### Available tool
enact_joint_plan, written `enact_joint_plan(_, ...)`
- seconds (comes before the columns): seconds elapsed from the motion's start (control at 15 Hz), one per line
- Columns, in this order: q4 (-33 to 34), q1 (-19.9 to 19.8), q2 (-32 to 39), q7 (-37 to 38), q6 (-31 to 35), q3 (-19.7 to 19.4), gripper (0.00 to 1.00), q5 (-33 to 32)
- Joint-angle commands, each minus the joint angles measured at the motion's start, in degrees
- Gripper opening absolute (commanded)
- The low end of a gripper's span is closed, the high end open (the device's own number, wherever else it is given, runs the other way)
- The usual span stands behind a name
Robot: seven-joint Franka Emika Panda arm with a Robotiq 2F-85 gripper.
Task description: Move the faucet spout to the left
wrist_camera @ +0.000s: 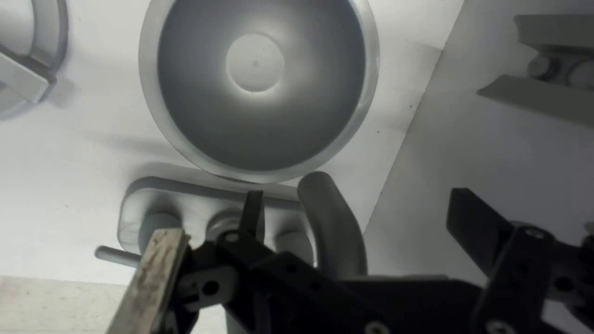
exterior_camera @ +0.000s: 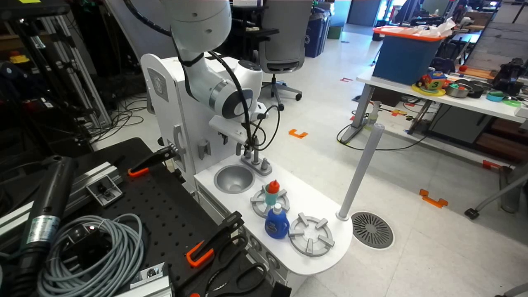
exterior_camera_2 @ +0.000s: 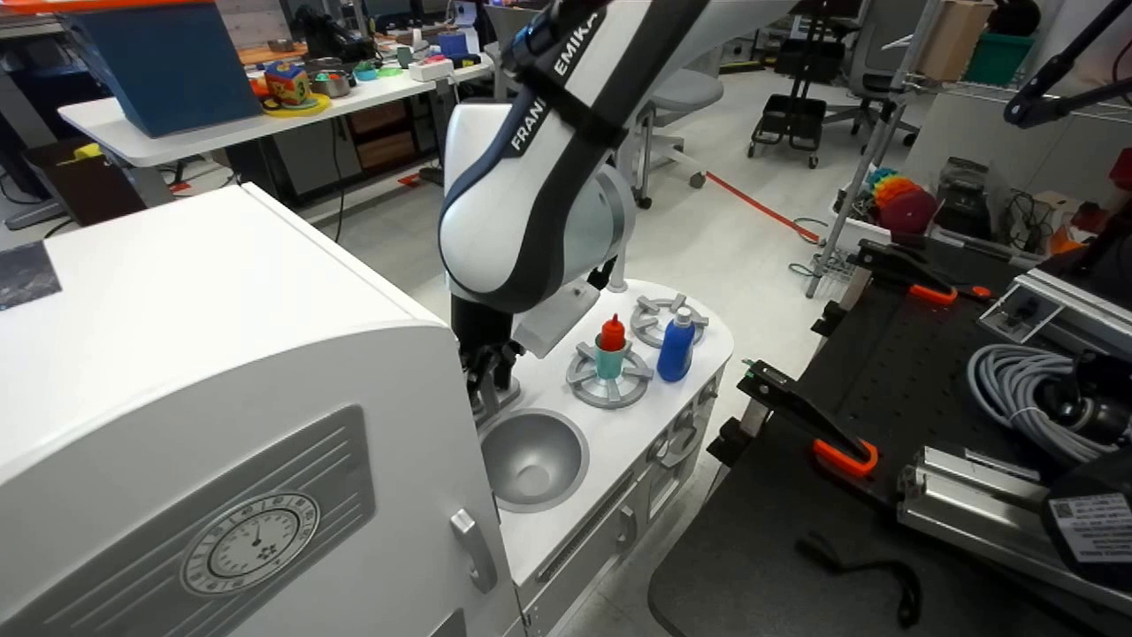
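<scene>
The faucet spout (wrist_camera: 332, 222) is a grey curved tube in the wrist view. Its tip points at the edge of the round basin (wrist_camera: 260, 134), and its lower end is hidden behind my gripper. My gripper (wrist_camera: 358, 206) is open, with the spout between its fingers. The spout is nearer the left finger in that view, with a wider gap to the right finger. I cannot tell if any finger touches it. In both exterior views my gripper (exterior_camera: 249, 148) (exterior_camera_2: 488, 372) is down at the faucet base (exterior_camera: 262, 167) behind the basin (exterior_camera: 234, 180) (exterior_camera_2: 531, 469) and mostly hides the spout.
The white toy fridge (exterior_camera: 189, 103) (exterior_camera_2: 221, 292) stands close beside the gripper. A teal cup (exterior_camera_2: 610, 358) with a red bottle (exterior_camera: 271, 196) stands on a burner. A blue bottle (exterior_camera: 277, 223) (exterior_camera_2: 676, 349) stands near it. A faucet knob (wrist_camera: 160, 227) lies near the left finger.
</scene>
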Motion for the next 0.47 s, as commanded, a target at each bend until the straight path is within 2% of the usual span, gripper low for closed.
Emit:
enact_joint_plan(0.0,-8.30,2.78,-7.29,9.23,-2.61,-4.92,1.00,3.31)
enact_joint_plan(0.2,-15.06,3.91,-14.06,14.46,-9.56,-7.53,1.00,3.97)
enact_joint_plan(0.27,-8.39,2.91,-7.28,10.60,-5.89,-5.81,1.00,3.31)
enact_joint_plan(0.4,-11.65,3.43,-10.85,12.65,-8.48,-7.00,1.00,3.47)
